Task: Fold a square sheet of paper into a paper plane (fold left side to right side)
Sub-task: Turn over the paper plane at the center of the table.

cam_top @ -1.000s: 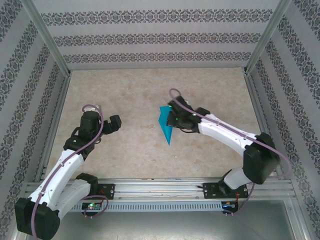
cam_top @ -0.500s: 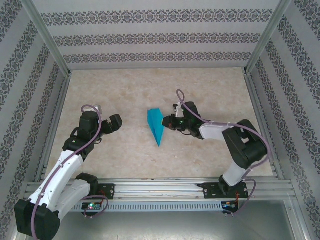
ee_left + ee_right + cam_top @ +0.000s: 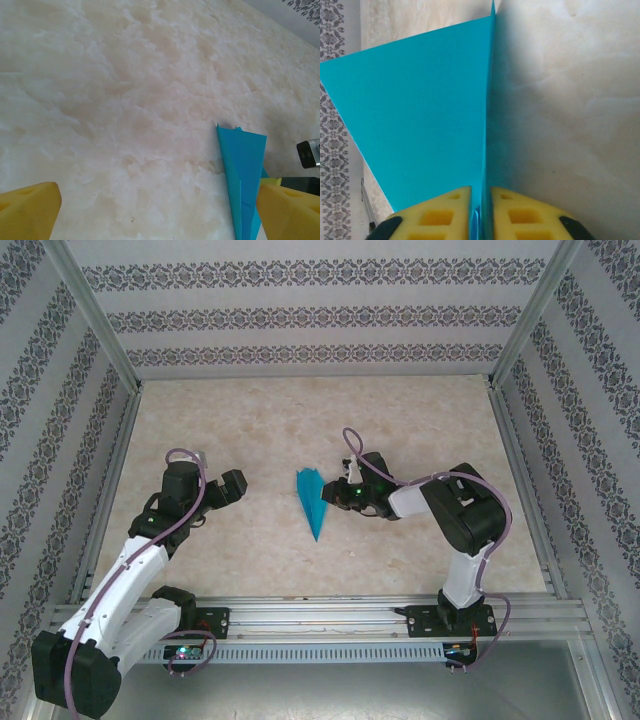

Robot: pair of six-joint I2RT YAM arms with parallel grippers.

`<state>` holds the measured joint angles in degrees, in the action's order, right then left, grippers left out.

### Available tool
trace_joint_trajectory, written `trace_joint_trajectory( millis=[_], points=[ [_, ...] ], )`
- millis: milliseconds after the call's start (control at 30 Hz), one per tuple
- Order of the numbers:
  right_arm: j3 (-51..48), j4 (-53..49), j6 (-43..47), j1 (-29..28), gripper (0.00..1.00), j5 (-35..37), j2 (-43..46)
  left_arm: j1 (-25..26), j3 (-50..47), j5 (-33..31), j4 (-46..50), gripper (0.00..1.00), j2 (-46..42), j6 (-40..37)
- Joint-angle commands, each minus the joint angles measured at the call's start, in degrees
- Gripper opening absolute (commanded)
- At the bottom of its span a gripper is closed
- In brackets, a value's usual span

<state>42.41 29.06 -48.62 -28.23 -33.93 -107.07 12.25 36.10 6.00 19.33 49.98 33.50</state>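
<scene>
The right gripper's [image 3: 481, 192] yellow pads [image 3: 440, 215] sit close on either side of the paper plane's [image 3: 430, 110] folded spine; whether they press it I cannot tell. The plane is mid-table [image 3: 400, 420], nose toward the near edge. The left gripper [image 3: 157, 187], fingers spread wide, hovers well left of it.

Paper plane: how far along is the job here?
Done: the paper plane is already a creased, pointed dart. In hand: the right gripper straddles its upright fold; pinching or not, unclear. Left gripper open, apart from it. Left: release, if anything.
</scene>
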Motion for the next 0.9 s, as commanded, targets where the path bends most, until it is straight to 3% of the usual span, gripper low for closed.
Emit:
trace_joint_trajectory(
  millis=[0, 267, 433, 567, 867],
  points=[
    [-0.8, 1.0, 1.3, 0.5, 0.22, 0.7, 1.3, -0.8, 0.3, 0.5, -0.8, 1.0, 0.1, 0.5],
    [-0.4, -10.4, 5.2, 0.6, 0.42, 5.1, 9.2, -0.8, 0.3, 0.4, -0.7, 1.0, -0.1, 0.0],
    [3.1, -27.6, 10.5, 0.1, 0.5, 7.9, 16.0, -1.0, 0.4, -0.4, -0.4, 1.0, -1.2, -0.7],
    [7.1, -37.3, 11.1, -1.3, 0.52, 7.2, 17.7, -1.1, 0.3, -0.8, -0.3, 1.0, -1.5, -1.2],
    [13.9, -41.5, 10.7, -6.5, 0.53, 9.3, 11.9, -1.2, -0.1, -0.4, -0.5, 1.0, -1.5, -1.3]
  ],
)
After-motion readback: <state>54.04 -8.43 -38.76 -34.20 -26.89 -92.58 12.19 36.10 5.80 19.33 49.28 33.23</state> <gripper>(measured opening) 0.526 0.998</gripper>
